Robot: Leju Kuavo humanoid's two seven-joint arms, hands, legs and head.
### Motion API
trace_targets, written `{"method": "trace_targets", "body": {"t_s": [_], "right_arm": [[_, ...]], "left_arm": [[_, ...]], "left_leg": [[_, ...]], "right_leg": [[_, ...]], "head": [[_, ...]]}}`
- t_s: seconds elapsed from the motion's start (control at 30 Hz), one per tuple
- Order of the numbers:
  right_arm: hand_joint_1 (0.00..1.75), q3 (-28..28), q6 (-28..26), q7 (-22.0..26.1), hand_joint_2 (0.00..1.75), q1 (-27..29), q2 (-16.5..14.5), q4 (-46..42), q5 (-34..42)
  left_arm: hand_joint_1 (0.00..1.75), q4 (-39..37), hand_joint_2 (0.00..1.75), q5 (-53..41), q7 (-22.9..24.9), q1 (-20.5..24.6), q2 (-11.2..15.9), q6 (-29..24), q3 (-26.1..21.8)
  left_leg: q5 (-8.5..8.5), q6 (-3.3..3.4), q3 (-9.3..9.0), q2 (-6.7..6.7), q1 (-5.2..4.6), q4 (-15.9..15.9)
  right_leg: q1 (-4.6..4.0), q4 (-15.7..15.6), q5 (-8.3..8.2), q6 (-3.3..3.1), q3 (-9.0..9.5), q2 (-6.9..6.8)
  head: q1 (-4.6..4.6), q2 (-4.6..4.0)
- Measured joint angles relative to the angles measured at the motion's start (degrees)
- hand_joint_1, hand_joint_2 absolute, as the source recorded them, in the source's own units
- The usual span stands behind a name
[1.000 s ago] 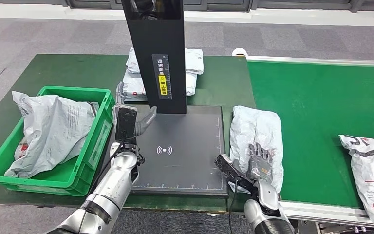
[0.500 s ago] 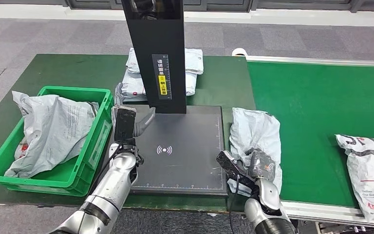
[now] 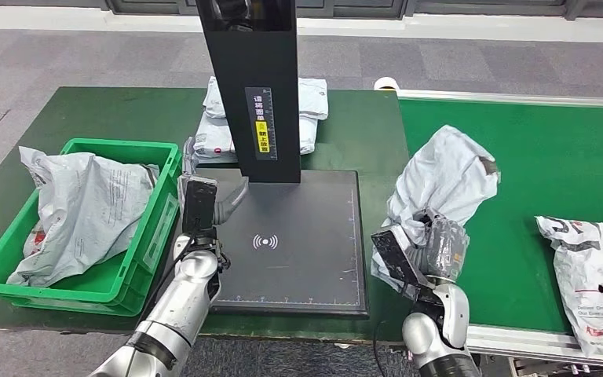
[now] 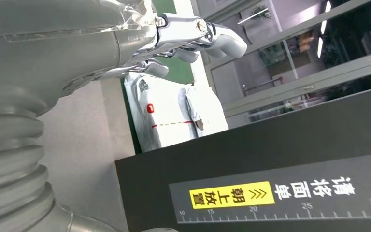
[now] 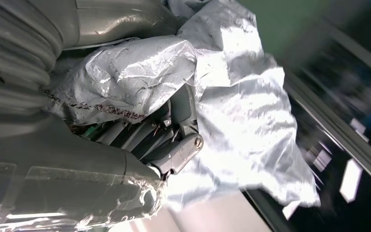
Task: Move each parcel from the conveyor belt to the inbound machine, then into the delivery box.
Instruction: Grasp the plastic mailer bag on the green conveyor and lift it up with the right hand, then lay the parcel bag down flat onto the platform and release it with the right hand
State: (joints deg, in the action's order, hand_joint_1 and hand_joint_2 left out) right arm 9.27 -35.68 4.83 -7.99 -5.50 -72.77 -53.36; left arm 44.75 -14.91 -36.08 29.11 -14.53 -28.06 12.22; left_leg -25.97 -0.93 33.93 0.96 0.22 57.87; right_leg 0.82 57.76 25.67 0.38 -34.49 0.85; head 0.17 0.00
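Note:
A crumpled grey parcel (image 3: 449, 174) hangs raised over the left end of the green conveyor belt (image 3: 518, 173). My right hand (image 3: 436, 248) grips its lower part, just right of the inbound machine's black plate (image 3: 298, 267). In the right wrist view the fingers (image 5: 176, 142) are curled into the silvery parcel (image 5: 241, 111). My left hand (image 3: 204, 200) hovers at the plate's left edge beside the green delivery box (image 3: 118, 146), fingers apart and holding nothing. The left wrist view shows that hand (image 4: 174, 38) extended with nothing in it.
The machine's black column (image 3: 251, 86) rises at the plate's back. A grey parcel (image 3: 86, 208) lies in the delivery box. Two or three parcels (image 3: 311, 110) are stacked behind the column. Another white parcel (image 3: 593, 271) lies on the belt at the far right.
My right hand closed on the grey parcel and lifted it off the belt's left end. The white parcel at the far right drifted slightly left. My left hand stayed nearly still.

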Motion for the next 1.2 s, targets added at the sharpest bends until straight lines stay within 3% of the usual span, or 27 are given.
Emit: {"method": "trace_targets", "body": {"t_s": [0.17,0.67,0.93,1.2], "right_arm": [[1.75,0.8,-0.1,3.4,1.75,-1.8,-0.5,-1.5,2.3],[1.75,4.7,1.8,3.3,1.75,-6.2,-1.8,0.9,2.8],[1.75,13.1,13.2,3.2,1.75,-12.8,-4.6,12.0,3.0],[1.75,24.2,24.0,6.5,1.75,-14.2,-6.1,18.7,4.4]], "left_arm": [[0.0,-0.2,1.75,0.1,-1.3,0.1,-0.5,-0.4,0.0],[0.0,-1.4,1.75,0.7,-2.3,1.1,-1.2,-0.4,0.0],[0.0,-3.3,1.75,2.6,-3.6,3.0,-2.0,0.0,0.1],[0.0,-5.2,1.75,3.8,-4.1,4.2,-2.1,1.1,0.3]], "left_leg": [[0.01,0.0,0.0,0.0,0.0,0.0],[0.05,-0.04,0.05,0.03,0.01,0.0],[0.13,-0.08,0.04,0.01,0.02,0.0],[0.11,-0.08,0.08,0.03,0.1,0.0]], "right_leg": [[0.0,0.0,-0.01,0.0,0.0,0.01],[-0.01,0.0,0.0,0.0,0.0,-0.02],[-0.1,0.0,-0.04,-0.01,-0.05,-0.01],[-0.12,0.0,-0.01,-0.03,-0.07,-0.02]], "head": [[-0.01,0.0],[0.0,0.0],[-0.02,0.0],[-0.01,0.0]]}}
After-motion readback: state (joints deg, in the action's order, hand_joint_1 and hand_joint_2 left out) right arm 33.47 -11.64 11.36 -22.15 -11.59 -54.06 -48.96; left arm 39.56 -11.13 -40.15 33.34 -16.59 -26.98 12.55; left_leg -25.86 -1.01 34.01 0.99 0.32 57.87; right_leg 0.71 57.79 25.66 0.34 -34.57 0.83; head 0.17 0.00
